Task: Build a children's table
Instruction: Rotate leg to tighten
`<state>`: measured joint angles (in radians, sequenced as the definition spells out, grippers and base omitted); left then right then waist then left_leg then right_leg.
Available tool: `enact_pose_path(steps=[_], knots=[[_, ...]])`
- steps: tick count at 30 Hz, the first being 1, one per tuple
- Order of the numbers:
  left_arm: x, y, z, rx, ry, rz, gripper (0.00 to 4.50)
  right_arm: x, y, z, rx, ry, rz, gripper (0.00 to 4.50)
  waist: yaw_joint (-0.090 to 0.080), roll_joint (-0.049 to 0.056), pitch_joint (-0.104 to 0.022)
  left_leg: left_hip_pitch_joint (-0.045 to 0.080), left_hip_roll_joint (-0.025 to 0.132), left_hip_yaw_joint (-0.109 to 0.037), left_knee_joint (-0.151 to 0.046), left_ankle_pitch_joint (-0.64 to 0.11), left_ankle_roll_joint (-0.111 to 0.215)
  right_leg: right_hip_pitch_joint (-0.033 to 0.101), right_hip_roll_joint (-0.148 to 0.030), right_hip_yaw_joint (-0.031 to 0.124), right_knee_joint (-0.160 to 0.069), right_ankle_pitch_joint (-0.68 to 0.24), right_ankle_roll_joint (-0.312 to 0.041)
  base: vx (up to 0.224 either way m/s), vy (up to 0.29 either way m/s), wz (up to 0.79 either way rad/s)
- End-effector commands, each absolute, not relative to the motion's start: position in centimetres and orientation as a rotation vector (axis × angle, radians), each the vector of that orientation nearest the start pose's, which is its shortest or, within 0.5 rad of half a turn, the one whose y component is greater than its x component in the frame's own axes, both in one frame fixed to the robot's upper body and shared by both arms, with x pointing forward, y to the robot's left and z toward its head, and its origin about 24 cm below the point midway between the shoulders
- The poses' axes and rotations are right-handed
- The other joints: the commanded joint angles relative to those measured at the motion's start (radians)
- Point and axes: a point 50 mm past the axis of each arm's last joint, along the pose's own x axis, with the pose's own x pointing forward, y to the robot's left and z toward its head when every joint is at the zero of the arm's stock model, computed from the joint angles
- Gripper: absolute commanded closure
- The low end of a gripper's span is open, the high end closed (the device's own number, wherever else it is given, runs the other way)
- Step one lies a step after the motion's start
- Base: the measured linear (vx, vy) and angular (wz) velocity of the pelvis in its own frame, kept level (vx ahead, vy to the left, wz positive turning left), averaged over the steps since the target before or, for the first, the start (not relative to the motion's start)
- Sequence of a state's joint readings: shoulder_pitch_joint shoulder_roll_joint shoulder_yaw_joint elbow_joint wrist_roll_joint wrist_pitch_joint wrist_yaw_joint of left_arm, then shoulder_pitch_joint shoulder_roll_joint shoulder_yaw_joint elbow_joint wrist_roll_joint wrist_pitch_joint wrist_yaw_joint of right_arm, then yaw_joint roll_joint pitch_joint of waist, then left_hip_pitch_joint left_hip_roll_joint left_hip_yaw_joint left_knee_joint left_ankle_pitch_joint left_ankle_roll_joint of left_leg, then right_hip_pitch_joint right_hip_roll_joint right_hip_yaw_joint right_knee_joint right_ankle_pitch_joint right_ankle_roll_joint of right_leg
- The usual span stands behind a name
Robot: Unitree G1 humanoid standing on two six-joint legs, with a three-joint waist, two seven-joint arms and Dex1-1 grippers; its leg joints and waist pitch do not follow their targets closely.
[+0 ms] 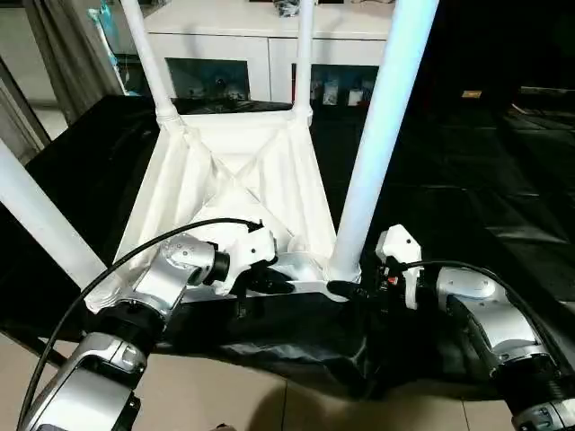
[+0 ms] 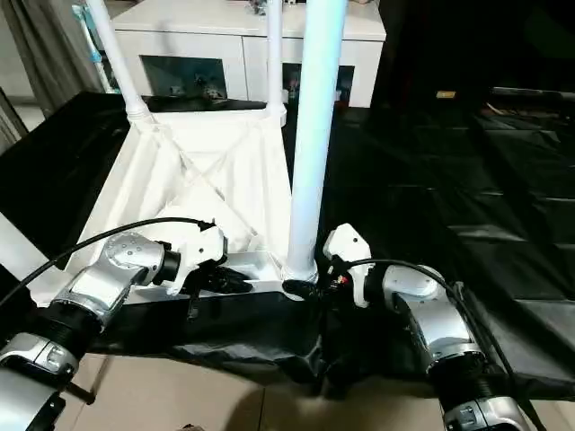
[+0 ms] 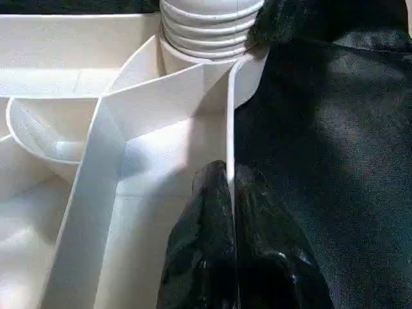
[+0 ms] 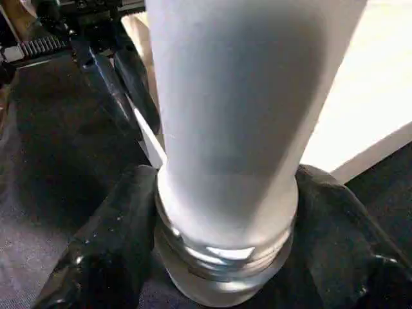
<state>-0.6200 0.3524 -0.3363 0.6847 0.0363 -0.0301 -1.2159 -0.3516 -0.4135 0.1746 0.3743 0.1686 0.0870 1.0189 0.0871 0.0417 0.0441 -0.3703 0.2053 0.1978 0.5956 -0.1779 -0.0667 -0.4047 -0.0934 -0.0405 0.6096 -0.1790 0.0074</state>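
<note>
White X-ribbed table top (image 1: 235, 184), white legs (image 1: 382, 135), black floor sheet (image 1: 467, 193)

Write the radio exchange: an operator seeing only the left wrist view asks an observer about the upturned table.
Operator: My left hand pinches the tabletop rim. Where is the right hand?
Observer: The right hand clasps the base of the near right leg, at its corner socket.
Operator: Any other legs up?
Observer: Three more legs stand upright at the other corners.
</note>
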Motion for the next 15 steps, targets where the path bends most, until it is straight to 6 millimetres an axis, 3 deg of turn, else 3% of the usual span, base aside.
enact_pose_path(steps=[1, 5, 7, 15], knots=[[31.48, 13.35, 3.6, 0.479, 0.482, -1.369, 4.5, 28.85, -16.05, 4.61, -0.182, 0.275, 1.118, 1.36, -0.002, -0.014, -0.053, 0.011, 0.022, -0.015, -0.086, -0.342, 0.015, 0.034, -0.042, 0.028, -0.089, -0.338, -0.189, 0.0, 0.0, 0.0], [31.47, 13.33, 3.57, 0.48, 0.482, -1.37, 4.5, 29.06, -16.09, 4.48, -0.208, 0.272, 1.098, 1.36, -0.002, -0.011, -0.051, 0.013, 0.022, -0.016, -0.087, -0.349, 0.012, 0.032, -0.043, 0.028, -0.092, -0.363, -0.183, 0.0, 0.0, 0.0], [31.47, 13.33, 3.56, 0.481, 0.482, -1.369, 4.5, 29.05, -16.08, 4.46, -0.204, 0.274, 1.1, 1.7, -0.002, -0.011, -0.051, 0.013, 0.022, -0.016, -0.088, -0.358, 0.01, 0.031, -0.043, 0.028, -0.093, -0.372, -0.182, 0.0, 0.0, 0.0], [31.44, 13.39, 3.56, 0.484, 0.486, -1.373, 4.5, 29.06, -16.04, 4.42, -0.182, 0.273, 1.098, 1.81, -0.002, -0.009, -0.05, 0.014, 0.022, -0.016, -0.09, -0.364, 0.007, 0.031, -0.043, 0.028, -0.094, -0.374, -0.18, 0.0, 0.0, 0.0]])
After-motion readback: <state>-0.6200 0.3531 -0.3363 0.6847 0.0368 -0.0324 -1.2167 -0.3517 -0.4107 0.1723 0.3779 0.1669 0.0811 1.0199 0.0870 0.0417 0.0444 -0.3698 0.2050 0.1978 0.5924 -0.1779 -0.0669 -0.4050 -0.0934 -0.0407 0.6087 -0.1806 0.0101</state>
